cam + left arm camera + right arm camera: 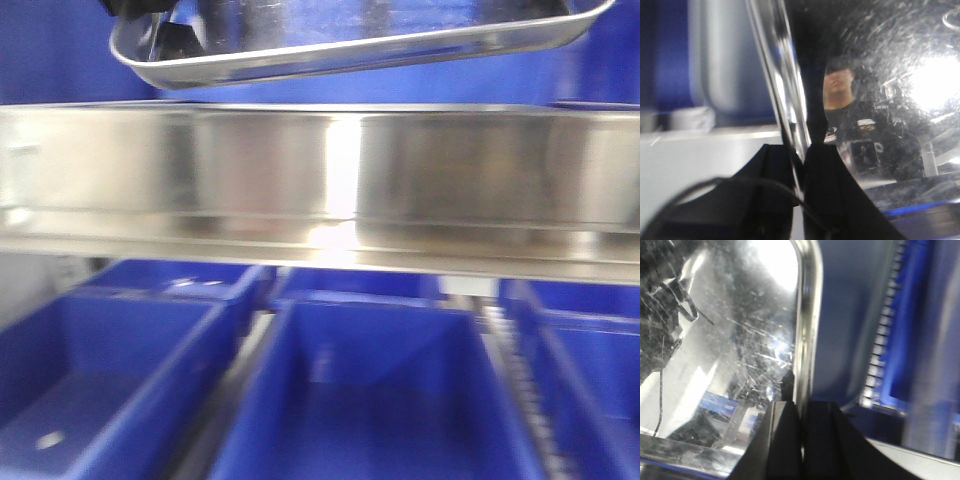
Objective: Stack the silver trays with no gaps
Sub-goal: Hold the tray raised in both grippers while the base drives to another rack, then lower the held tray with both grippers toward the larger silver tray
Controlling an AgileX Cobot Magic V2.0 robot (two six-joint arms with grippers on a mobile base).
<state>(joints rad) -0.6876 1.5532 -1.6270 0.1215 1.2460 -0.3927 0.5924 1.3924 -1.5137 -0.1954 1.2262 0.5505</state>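
One silver tray (350, 45) hangs in the air at the top of the front view, its right end tilted upward, above the shelf rail. In the left wrist view my left gripper (802, 150) is shut on the tray's thin rim (785, 90), and the mirrored tray bottom (890, 100) fills the right side. In the right wrist view my right gripper (802, 407) is shut on the opposite rim (807, 315), with the scratched tray surface (740, 340) to its left. Both arms hold the same tray.
A long brushed-steel shelf rail (320, 170) runs across the front view just under the tray. Below it stand open blue plastic bins (370, 400), (90, 380), (600, 370). A blue bin and a perforated strip (880, 340) lie right of the tray.
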